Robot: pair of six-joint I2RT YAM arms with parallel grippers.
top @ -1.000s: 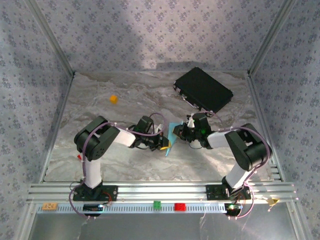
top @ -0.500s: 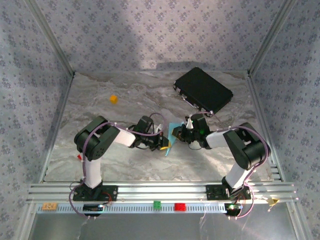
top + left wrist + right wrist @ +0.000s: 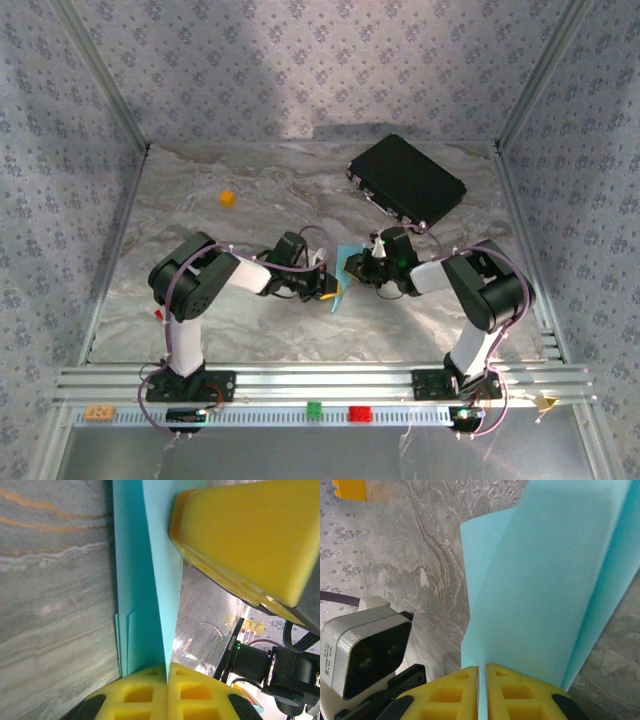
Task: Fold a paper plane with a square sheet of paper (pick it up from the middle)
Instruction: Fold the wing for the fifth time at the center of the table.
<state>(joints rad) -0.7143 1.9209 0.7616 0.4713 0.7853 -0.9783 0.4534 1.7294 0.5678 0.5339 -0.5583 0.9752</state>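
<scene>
While both arms reach in toward the middle of the surface (image 3: 200, 310), the top view shows the light-blue paper (image 3: 343, 268) standing on edge between the left tool (image 3: 328, 290) and the right tool (image 3: 360, 268). It is well apart from the black case (image 3: 406, 180) and the small orange cube (image 3: 228, 198).

In the left wrist view, the left tool's yellow pads (image 3: 145, 695) are pressed together on the bottom edge of the paper. The paper rises as doubled layers whose edges sit slightly offset. A pad of the right tool lies against the sheet higher up.

In the right wrist view, the right tool's pads (image 3: 510, 690) are closed to a thin slit with the paper pinched between them. The sheet bows away, with a second layer behind it at the right.

This looks like a later fold: the sheet is doubled over, and a pointed nose can be seen. The next move probably calls for lining up the offset edges. One tool would then hold firm while the crease is pressed flat against the surface.
</scene>
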